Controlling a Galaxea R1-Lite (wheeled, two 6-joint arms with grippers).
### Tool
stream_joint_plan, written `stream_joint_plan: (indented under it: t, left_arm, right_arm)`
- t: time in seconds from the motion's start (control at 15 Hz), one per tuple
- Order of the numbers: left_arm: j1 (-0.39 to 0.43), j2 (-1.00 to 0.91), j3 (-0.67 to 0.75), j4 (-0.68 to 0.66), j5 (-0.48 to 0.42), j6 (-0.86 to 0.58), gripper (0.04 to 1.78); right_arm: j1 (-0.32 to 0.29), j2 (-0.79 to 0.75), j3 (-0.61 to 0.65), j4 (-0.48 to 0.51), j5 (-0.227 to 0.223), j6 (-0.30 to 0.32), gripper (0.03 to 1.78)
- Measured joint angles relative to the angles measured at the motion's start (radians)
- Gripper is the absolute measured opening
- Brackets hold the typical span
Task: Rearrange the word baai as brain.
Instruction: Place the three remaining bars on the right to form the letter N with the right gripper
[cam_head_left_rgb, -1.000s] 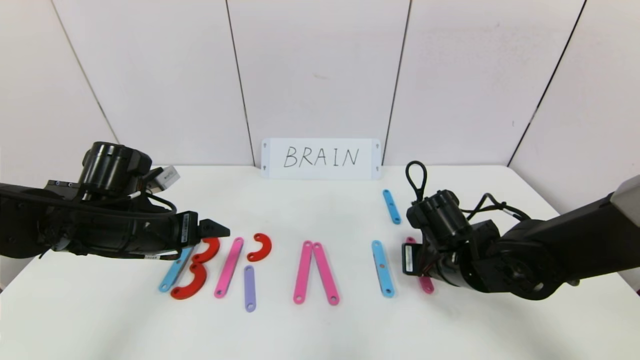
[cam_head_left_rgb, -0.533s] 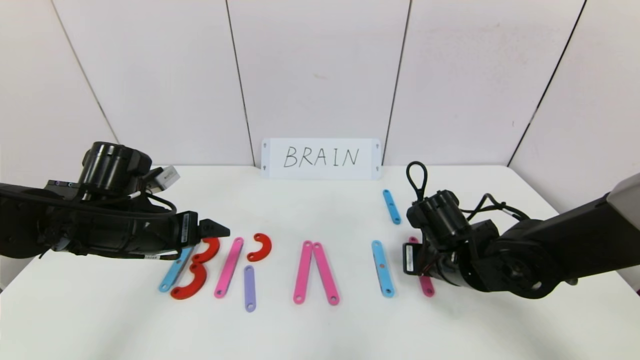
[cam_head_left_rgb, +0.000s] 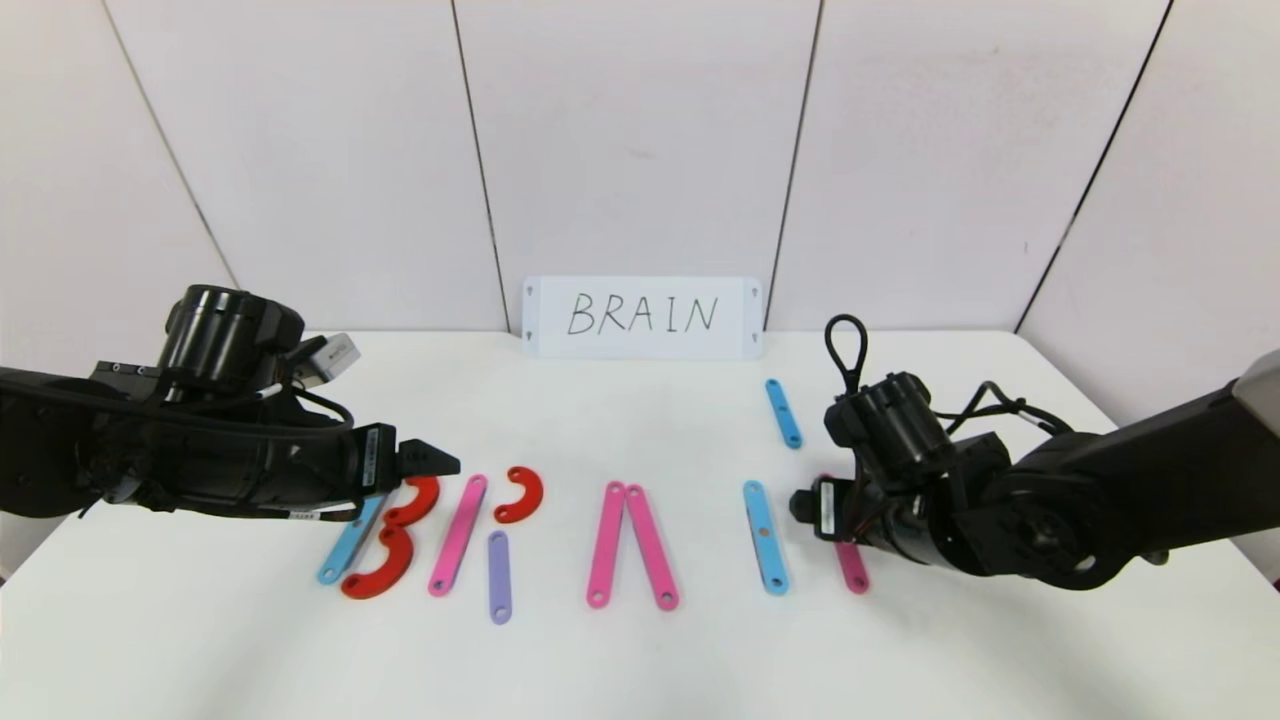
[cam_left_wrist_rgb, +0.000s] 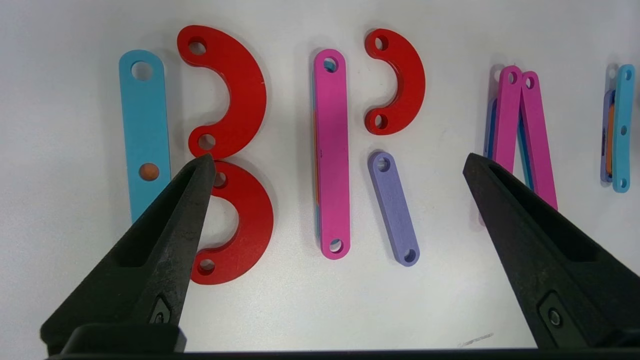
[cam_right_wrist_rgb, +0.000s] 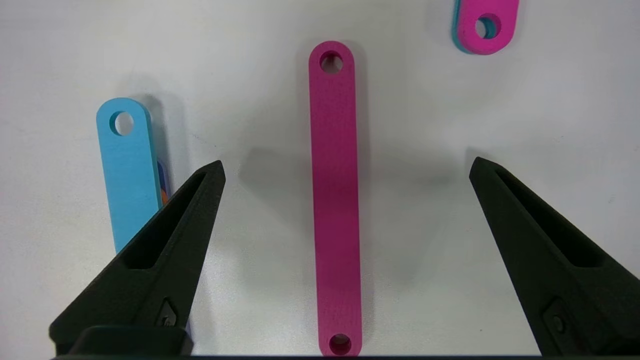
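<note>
Letters (cam_head_left_rgb: 500, 535) lie across the worktop (cam_head_left_rgb: 640, 660) below the card (cam_head_left_rgb: 641, 317). Your right gripper (cam_right_wrist_rgb: 345, 172), fingers wide, straddles a pink bar (cam_right_wrist_rgb: 334, 200), released as N's stroke; left gripper (cam_left_wrist_rgb: 337, 165), wide, idles at nine o'clock.

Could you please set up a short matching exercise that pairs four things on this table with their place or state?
Things:
1. lilac bar
2. white card
3. right gripper
4. short blue bar

Places or states:
A. lies alone behind the row, ahead of the right arm
B. open, astride a pink bar lying flat
C. stands against the back wall
D. lies below the lone red curve, beside a long pink bar

Pairs: 1-D, 2-C, 3-B, 4-A
</note>
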Motion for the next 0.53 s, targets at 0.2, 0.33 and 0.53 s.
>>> stream_joint_plan:
  t: [0.2,0.33,0.53]
  left_arm:
    - [0.0,0.0,0.0,0.0,0.0,0.0,1.74]
    - [0.0,0.0,0.0,-0.002,0.0,-0.001,1.74]
    - [0.0,-0.001,0.0,-0.001,0.0,-0.001,1.74]
  right_arm:
    - [-0.005,-0.008,-0.017,0.0,0.006,-0.015,1.74]
    - [-0.007,-0.01,-0.061,0.002,0.006,-0.042,1.74]
    - [-0.027,0.009,-0.159,0.003,0.016,-0.131,1.74]
